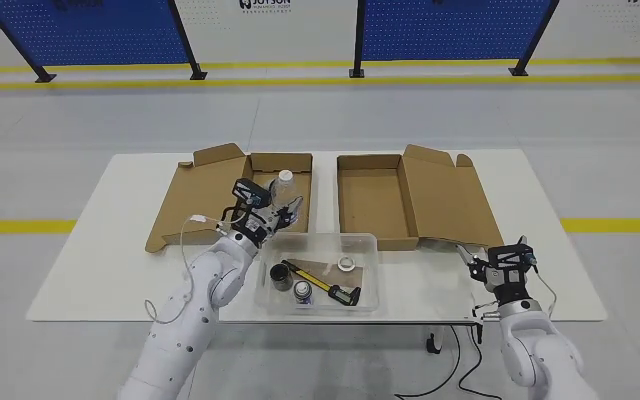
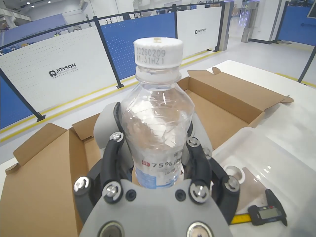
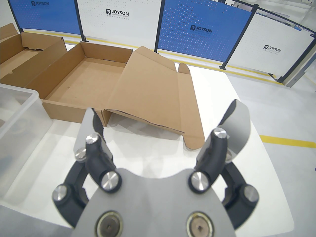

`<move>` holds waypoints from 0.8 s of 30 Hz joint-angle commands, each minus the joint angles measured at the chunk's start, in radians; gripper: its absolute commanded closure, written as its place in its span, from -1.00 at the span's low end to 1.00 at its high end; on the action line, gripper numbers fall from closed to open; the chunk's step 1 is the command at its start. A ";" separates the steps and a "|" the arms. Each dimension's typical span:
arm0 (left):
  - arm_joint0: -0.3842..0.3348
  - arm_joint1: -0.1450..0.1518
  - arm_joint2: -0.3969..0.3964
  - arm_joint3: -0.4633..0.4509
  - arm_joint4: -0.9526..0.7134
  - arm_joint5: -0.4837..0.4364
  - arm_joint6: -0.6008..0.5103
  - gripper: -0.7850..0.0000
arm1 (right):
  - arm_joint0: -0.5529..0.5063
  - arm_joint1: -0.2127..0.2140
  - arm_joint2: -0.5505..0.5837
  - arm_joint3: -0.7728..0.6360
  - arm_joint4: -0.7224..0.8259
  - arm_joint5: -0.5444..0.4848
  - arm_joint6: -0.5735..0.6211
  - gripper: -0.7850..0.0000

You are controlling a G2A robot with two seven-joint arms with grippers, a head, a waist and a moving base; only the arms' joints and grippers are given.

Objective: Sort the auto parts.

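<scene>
Left claw [image 2: 153,136] of mine pinches the bottle [image 2: 158,94] over the left box [image 1: 265,172] (my right claw [image 3: 163,114] spread); the bin [image 1: 320,237] holds caliper [image 1: 325,288], ring [image 1: 345,264], unsorted

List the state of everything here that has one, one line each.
bottle: capped, upright, held over the left box.
left gripper: jaws shut on the bottle.
right gripper: jaws open, empty.
left box: open, lid folded out.
right box: open, empty.
bin: lidless, holding a caliper and other parts.
</scene>
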 commanded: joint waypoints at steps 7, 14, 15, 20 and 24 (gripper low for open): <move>-0.124 -0.027 0.061 0.224 0.019 0.072 0.064 1.00 | 0.000 0.000 0.000 0.000 0.000 0.000 0.000 -1.00; -0.193 -0.047 0.095 0.391 0.031 0.106 0.110 1.00 | 0.000 0.000 0.000 0.000 0.000 0.000 0.000 -1.00; -0.201 -0.050 0.098 0.411 0.029 0.109 0.118 1.00 | 0.000 0.000 0.000 0.000 0.000 0.000 0.000 -1.00; -0.229 -0.059 0.111 0.486 0.034 0.115 0.146 1.00 | 0.000 0.000 0.000 0.000 0.000 0.000 0.000 -1.00; -0.244 -0.064 0.114 0.536 0.039 0.118 0.160 1.00 | 0.000 0.000 0.000 0.000 0.000 0.000 0.000 -1.00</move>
